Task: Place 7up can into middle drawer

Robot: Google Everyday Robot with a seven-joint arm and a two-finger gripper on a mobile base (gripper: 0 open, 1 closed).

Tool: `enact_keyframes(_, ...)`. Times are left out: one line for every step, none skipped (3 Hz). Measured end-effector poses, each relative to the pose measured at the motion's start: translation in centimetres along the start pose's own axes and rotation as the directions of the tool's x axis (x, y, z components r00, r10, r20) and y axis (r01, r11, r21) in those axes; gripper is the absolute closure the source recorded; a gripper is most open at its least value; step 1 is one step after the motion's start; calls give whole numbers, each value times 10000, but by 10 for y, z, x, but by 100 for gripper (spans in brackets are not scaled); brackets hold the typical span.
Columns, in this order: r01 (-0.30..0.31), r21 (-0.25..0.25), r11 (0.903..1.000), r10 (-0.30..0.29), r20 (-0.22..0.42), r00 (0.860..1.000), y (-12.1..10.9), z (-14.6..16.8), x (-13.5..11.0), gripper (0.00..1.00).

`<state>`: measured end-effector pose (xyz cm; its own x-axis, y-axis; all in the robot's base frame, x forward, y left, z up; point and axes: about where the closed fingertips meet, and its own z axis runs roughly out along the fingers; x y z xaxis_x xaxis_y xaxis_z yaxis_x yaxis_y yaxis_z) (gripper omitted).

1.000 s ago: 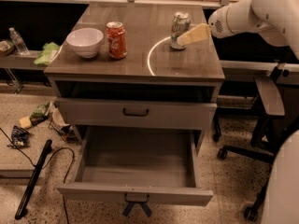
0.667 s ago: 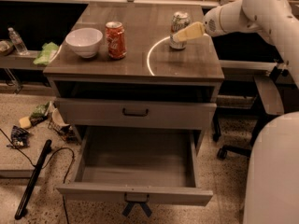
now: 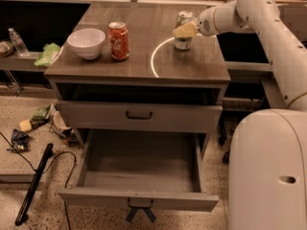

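Standing upright on the far right part of the cabinet top [image 3: 144, 63]: item one, the 7up can [image 3: 182, 43], not yet lifted as far as can be judged, its base sitting just inside a pale ring marking on the wood.

Waiting open at the near bottom of the cabinet: item two, the middle drawer [image 3: 139, 199], pulled fully toward the viewer, its grey floor showing nothing inside. The shallower drawer [image 3: 139, 115] above it is sitting shut.

Progress, as a judgement: the drawer-opening part is looking done; the pick is only being set up; lifting, carrying toward the near side, lowering into the drawer and letting go are all remaining.

Reaching in from the right: item three, the gripper [image 3: 184, 30], positioned at the upper body of the 7up can and overlapping it, at the end of the white arm [image 3: 259, 13]. Whether it is clamping the can, merely touching it, or standing released around it cannot be told.

Sitting on the left part of the top, well apart from the 7up can: a red Coca-Cola can [image 3: 119, 41] and, just left of that, a white bowl [image 3: 86, 43].
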<state>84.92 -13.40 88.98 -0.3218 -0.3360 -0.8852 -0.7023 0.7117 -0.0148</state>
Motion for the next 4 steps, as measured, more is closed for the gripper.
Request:
enact_keyframes(113, -192, 9998, -112, 32, 9999, 2, -5, 3, 74)
enact_keyframes(62, 790, 9969, -103, 508, 9987, -11, -73, -11, 96)
enact_keyframes(2, 1737, 9848, -212, 1188, 9927, 7, -163, -35, 100)
enact_keyframes(-388, 1860, 9818, 110, 1481, 9889, 51, -212, -33, 100)
